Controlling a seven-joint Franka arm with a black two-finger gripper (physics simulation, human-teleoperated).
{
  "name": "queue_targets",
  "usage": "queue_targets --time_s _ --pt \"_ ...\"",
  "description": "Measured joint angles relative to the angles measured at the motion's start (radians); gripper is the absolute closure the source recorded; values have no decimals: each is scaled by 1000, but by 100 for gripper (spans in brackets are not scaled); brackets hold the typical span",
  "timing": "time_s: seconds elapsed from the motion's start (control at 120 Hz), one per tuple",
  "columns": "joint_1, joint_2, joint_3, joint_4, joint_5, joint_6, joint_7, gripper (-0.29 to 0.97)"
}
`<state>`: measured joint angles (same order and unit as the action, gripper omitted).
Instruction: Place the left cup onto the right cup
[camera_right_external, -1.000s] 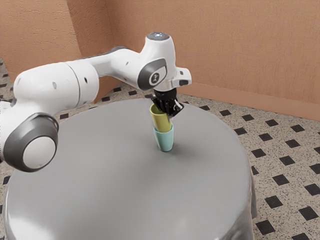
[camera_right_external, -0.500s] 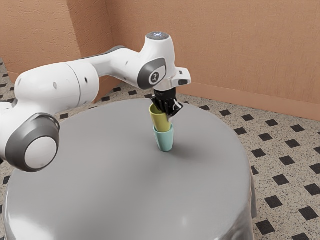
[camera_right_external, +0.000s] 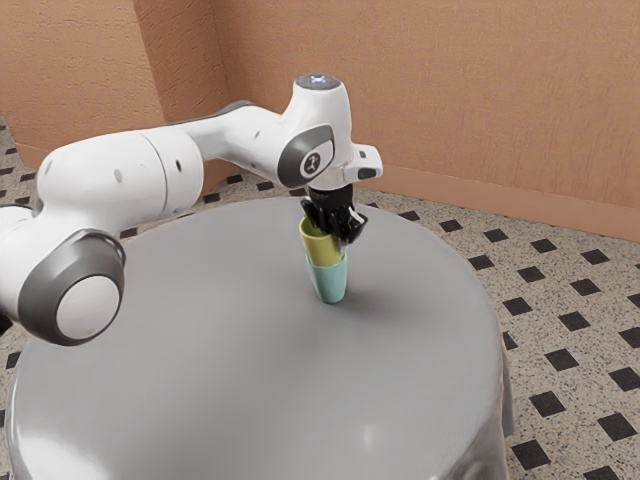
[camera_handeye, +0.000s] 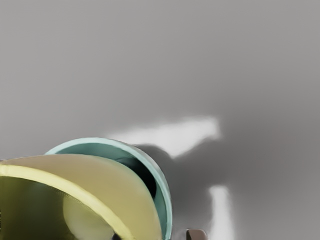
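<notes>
Tabletop (camera_right_external: 250, 400) is carrying the teal cup (camera_right_external: 328, 283) upright near its middle. The yellow cup (camera_right_external: 320, 247) is sitting nested inside it, slightly askew, because my claw (camera_right_external: 342, 228) is pinching its far rim, steadying it for release.

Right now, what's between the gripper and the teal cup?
The yellow cup: the gripper holds its rim, and its base sits inside the teal cup. The exterior view shows it.

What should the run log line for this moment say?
phase: stacking | gripper: shut on yellow cup rim | yellow cup: partly inside teal cup | teal cup: upright on table
</notes>
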<state>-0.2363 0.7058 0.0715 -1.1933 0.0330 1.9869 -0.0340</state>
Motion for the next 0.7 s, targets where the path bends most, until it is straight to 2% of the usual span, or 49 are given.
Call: queue_targets --time_s 0.117,0.258,0.442,0.7 --pt "0 4 4 1 -2 0 2 33" --pt "0 4 5 3 -3 0 4 18" --pt "-1 -9 0 3 0 -10 6 8" --pt "-7 -48 -5 15 5 -33 7 4"
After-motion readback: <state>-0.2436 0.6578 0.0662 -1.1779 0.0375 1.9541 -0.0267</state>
